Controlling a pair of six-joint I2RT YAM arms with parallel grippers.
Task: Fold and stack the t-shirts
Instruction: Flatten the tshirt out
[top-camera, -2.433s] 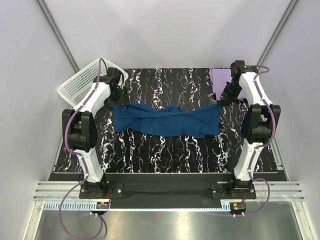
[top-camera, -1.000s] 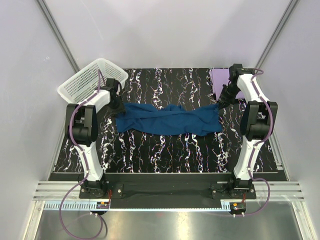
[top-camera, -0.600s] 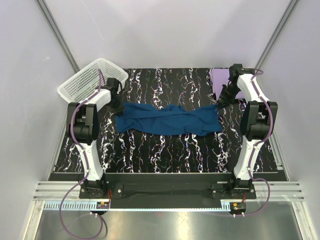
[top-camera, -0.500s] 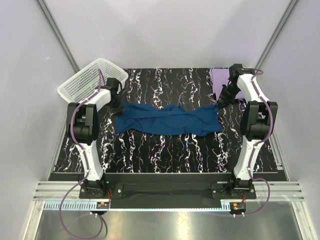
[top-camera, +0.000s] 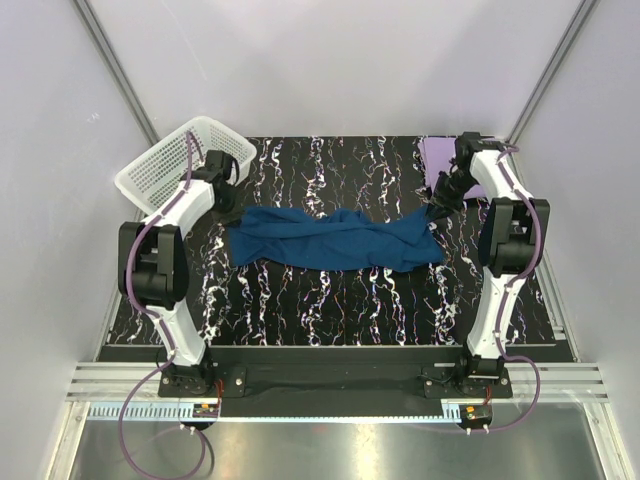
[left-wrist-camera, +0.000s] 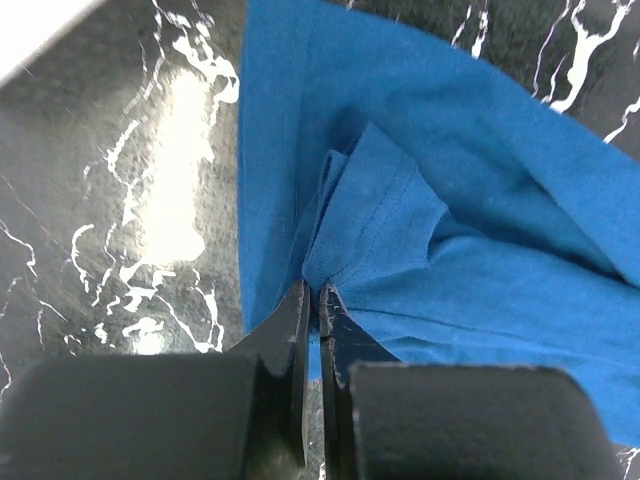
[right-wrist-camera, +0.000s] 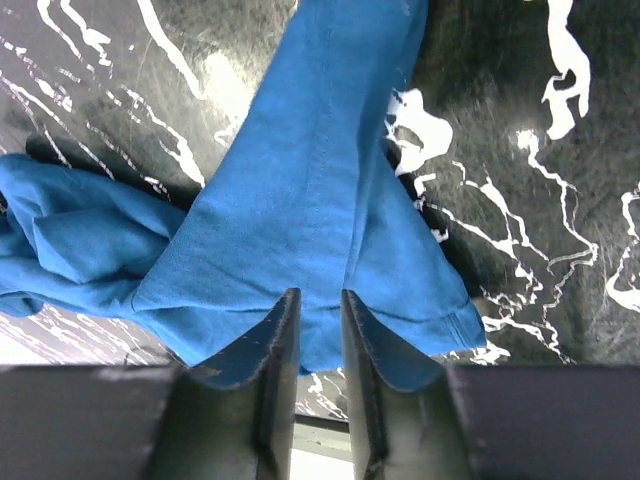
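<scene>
A dark teal-blue t-shirt (top-camera: 335, 240) lies bunched in a long strip across the middle of the black marbled table (top-camera: 330, 300). At its left end, my left gripper (top-camera: 229, 208) is shut on a raised fold of the blue cloth (left-wrist-camera: 380, 215); in the left wrist view the left gripper (left-wrist-camera: 318, 292) pinches that fold at its fingertips. My right gripper (top-camera: 434, 212) sits at the shirt's right end. Seen from the right wrist, the right gripper (right-wrist-camera: 320, 295) has its jaws a little apart, and the blue cloth (right-wrist-camera: 300, 180) lies flat beneath them. A pale lavender t-shirt (top-camera: 441, 155) lies at the back right corner.
A white perforated basket (top-camera: 160, 165) leans at the table's back left edge, close behind the left arm. White walls and metal frame posts enclose the table on three sides. Both arm bases stand at the near edge.
The left gripper has shut on the shirt's left end and has come down a little. The right gripper's jaws have parted over the shirt's right end.
</scene>
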